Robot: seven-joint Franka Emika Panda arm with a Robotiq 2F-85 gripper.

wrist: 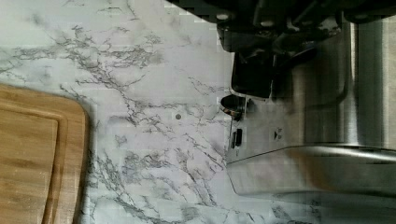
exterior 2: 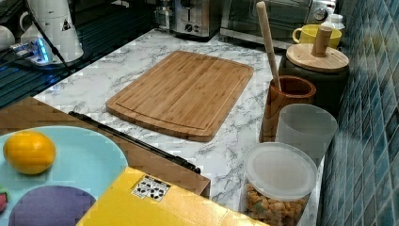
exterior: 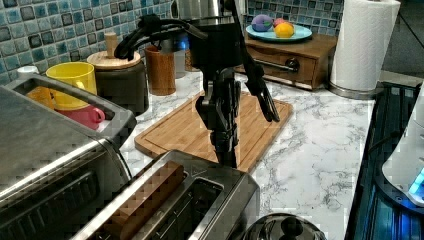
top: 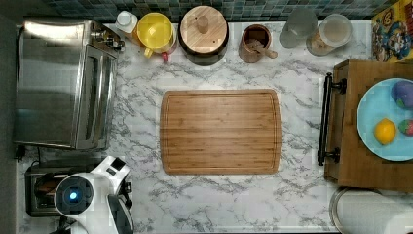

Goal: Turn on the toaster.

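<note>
The toaster [exterior: 200, 197] is a small brushed-steel box in the left view's foreground, with a brown slice [exterior: 147, 200] standing in one slot. In the top view the toaster [top: 36, 192] sits at the bottom left, partly hidden by my white arm. My gripper [exterior: 227, 152] points straight down at the toaster's far end and looks shut with nothing held. In the wrist view its dark fingertips [wrist: 252, 77] rest against the toaster's end panel [wrist: 303, 116], just beside a small black knob [wrist: 232, 105]. The lever is hidden under the fingers.
A large steel toaster oven [top: 63, 83] stands right beside the toaster. A wooden cutting board [top: 220, 131] lies mid-counter. Along the tiled wall are a yellow cup [top: 155, 30], a lidded dark jar [top: 203, 34] and a wooden utensil holder [top: 254, 43]. A paper towel roll [exterior: 361, 45] stands on the left view's right.
</note>
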